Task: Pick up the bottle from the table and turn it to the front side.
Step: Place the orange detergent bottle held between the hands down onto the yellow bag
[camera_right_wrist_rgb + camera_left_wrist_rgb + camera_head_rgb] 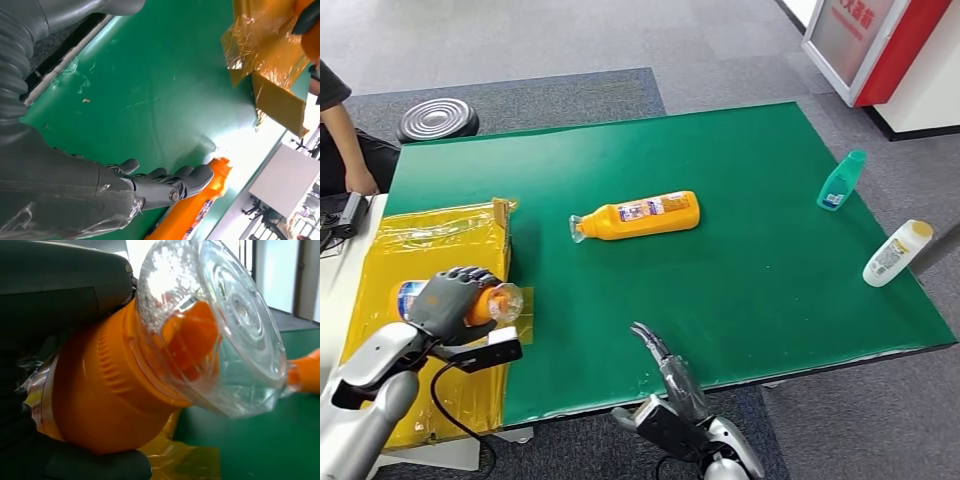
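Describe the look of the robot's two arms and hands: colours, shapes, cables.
Both arms are silver, smooth, rounded shells. The left robot hand is dark grey with thick fingers; a black block sits at its wrist and a black cable loops below it. The right robot hand is dark grey too, with slim jointed fingers, a visible screw, and a grey ribbed cover behind the wrist.

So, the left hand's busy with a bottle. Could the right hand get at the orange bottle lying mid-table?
Probably yes. The right hand is open at the near table edge, with bare green table between it and the orange bottle. Nothing blocks the way, though it is a forward stretch.
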{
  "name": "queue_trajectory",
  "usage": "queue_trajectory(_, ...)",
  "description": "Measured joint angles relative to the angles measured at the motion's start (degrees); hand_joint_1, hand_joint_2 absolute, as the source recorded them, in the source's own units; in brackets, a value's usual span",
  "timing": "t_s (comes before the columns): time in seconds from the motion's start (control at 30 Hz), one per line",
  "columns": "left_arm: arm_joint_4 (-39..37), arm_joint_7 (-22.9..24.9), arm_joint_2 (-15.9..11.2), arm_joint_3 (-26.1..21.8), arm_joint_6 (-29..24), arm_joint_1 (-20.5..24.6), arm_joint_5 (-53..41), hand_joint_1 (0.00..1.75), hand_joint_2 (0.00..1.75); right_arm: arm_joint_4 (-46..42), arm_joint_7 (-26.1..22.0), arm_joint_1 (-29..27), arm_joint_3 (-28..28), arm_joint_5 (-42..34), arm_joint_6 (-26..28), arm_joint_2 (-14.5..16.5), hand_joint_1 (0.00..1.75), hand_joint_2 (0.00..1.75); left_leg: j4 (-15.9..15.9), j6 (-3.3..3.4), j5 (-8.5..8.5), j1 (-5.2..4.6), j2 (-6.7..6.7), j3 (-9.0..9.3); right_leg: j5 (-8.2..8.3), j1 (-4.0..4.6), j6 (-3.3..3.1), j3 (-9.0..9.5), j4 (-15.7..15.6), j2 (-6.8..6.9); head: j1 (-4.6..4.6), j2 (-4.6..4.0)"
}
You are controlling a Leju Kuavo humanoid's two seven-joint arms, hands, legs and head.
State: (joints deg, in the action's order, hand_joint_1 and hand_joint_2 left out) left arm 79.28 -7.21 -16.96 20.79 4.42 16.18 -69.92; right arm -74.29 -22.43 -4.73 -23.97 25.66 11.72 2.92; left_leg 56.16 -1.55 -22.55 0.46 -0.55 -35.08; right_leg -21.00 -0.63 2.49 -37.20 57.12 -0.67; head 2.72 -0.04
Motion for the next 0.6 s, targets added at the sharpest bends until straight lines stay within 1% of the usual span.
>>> queue_trajectory(0.07, -3.8, 0.1, 1.4, 3.2, 2.4, 4.0, 1.8, 1.75, 1.75, 0.3, -0.9, 0.0, 1.2, -0.8, -0.6, -0.5, 0.00, 1.75, 0.0, 0.04, 0.03, -0.03, -0.01, -0.02, 0.03, -0.04, 0.03, 0.01, 0.0, 0.01, 0.00, 0.00)
queue_trajectory(0.17, -10.9, 0.5, 4.5, 8.0, 5.6, 10.5, 3.9, 1.75, 1.75, 1.2, -2.2, 0.2, 3.4, -1.6, -1.8, -1.5, 0.00, 1.75, 0.0, 0.11, 0.08, -0.09, -0.05, -0.05, 0.10, -0.11, 0.12, 0.04, 0.0, 0.05, 0.00, 0.00)
queue_trajectory(0.27, -17.4, 0.7, 7.2, 11.7, 7.4, 15.5, 6.2, 1.75, 1.75, 2.2, -3.1, 0.9, 5.6, -1.9, -2.9, -2.2, 0.00, 1.75, 0.0, 0.11, 0.11, -0.11, -0.07, -0.06, 0.19, -0.15, 0.14, 0.04, 0.0, 0.04, 0.01, 0.00)
queue_trajectory(0.37, -21.7, 0.6, 8.8, 14.1, 7.9, 18.2, 8.3, 1.75, 1.75, 3.0, -3.5, 1.4, 7.1, -1.8, -3.5, -2.4, 0.00, 1.75, 0.0, 0.09, 0.13, -0.11, -0.06, -0.05, 0.21, -0.15, 0.12, 0.03, 0.0, 0.03, 0.01, 0.00)
queue_trajectory(0.47, -24.0, 0.5, 9.3, 15.7, 7.7, 19.3, 10.3, 1.72, 1.75, 3.3, -3.7, 1.8, 8.0, -1.3, -4.0, -2.5, 0.00, 1.75, 0.0, 0.08, 0.15, -0.11, -0.06, -0.05, 0.22, -0.13, 0.11, 0.03, 0.0, 0.03, 0.00, -0.01)
queue_trajectory(0.5, -24.4, 0.6, 9.3, 16.1, 7.5, 19.5, 10.9, 1.61, 1.75, 3.4, -3.7, 1.8, 8.2, -1.1, -4.1, -2.5, 0.00, 1.75, 0.0, 0.07, 0.15, -0.10, -0.06, -0.05, 0.21, -0.12, 0.11, 0.04, 0.0, 0.03, 0.00, -0.01)
queue_trajectory(0.53, -24.6, 0.7, 9.1, 16.3, 7.2, 19.5, 11.4, 1.25, 1.75, 3.4, -3.7, 1.9, 8.3, -0.9, -4.2, -2.5, 0.00, 1.75, 0.0, 0.07, 0.15, -0.09, -0.06, -0.07, 0.21, -0.11, 0.10, 0.05, 0.0, 0.03, 0.01, -0.01)
queue_trajectory(0.6, -24.5, 1.2, 8.2, 16.6, 6.3, 18.9, 12.5, 0.40, 1.75, 3.4, -3.4, 1.9, 8.3, -0.3, -4.5, -2.4, 0.00, 1.75, 0.0, 0.06, 0.15, -0.08, -0.06, -0.08, 0.20, -0.10, 0.09, 0.09, 0.1, 0.02, 0.02, -0.01)
